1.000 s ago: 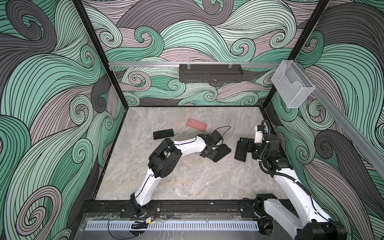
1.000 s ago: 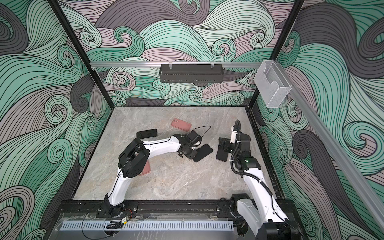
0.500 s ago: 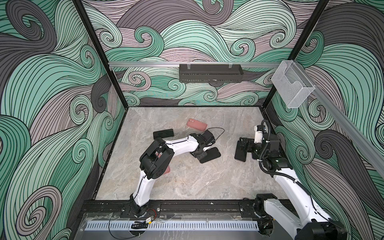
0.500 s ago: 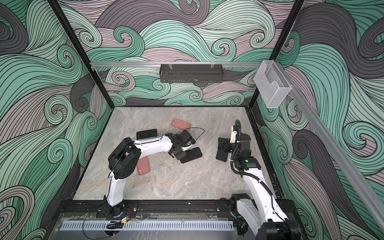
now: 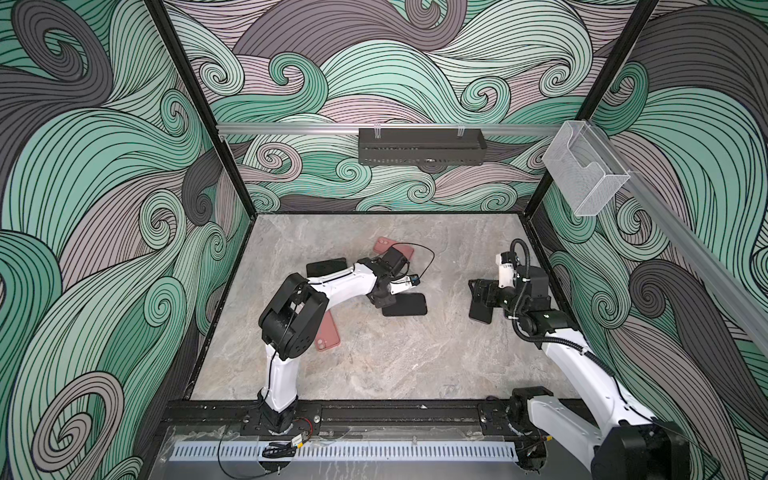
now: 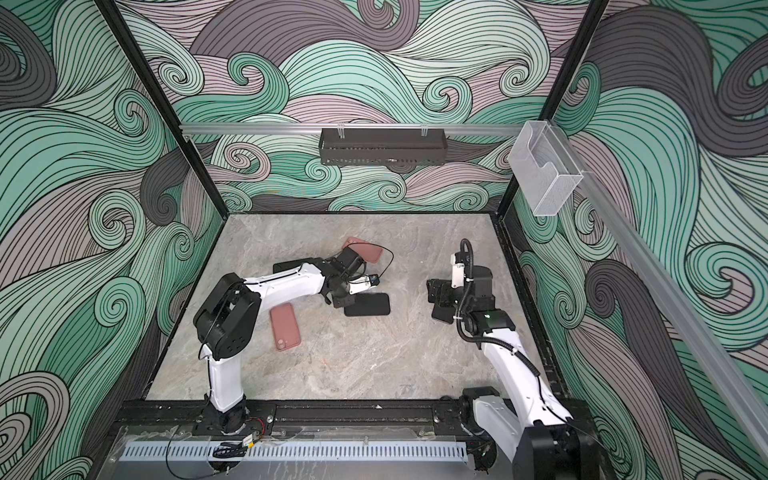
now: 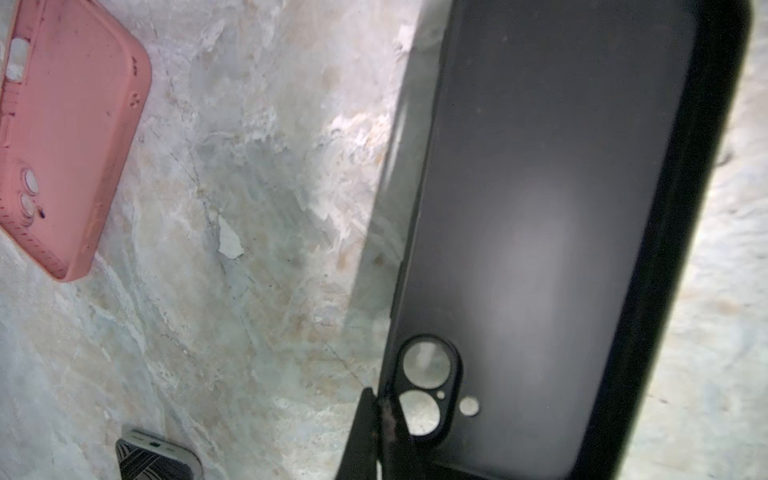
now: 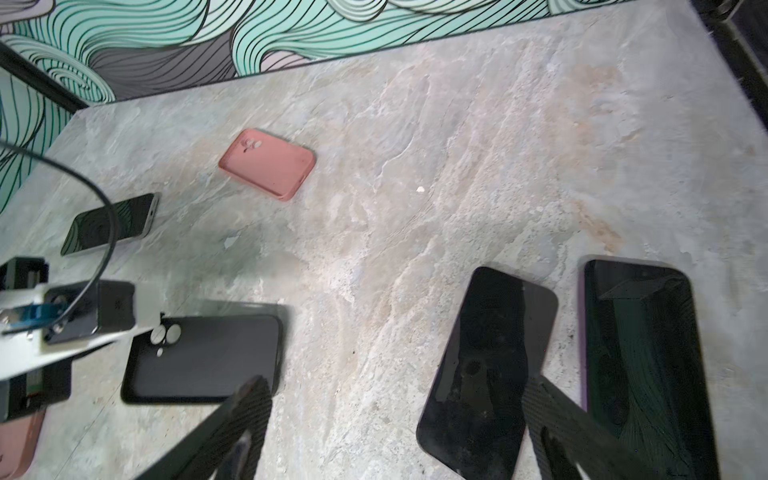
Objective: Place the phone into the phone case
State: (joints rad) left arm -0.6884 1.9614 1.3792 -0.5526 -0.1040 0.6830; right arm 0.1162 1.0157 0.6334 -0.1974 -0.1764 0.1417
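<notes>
Both top views: my left fingers (image 5: 380, 296) clench a corner of the black case (image 5: 405, 305) mid-bench (image 5: 374, 374), while my right fingers (image 5: 481, 291) hang spread over a phone (image 5: 480, 313) near the right wall. Left wrist view: the pinch sits beside the black case's (image 7: 540, 208) camera cutout, a pink case (image 7: 70, 137) apart. Right wrist view: my right fingers (image 8: 249, 411) stand released, the phone (image 8: 488, 365) between them, a second phone (image 8: 644, 365) just beside it.

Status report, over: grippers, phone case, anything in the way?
Left gripper shut on black case rim; case empty. Right gripper open by two phones, neither held. Bare table between case and phones.
</notes>
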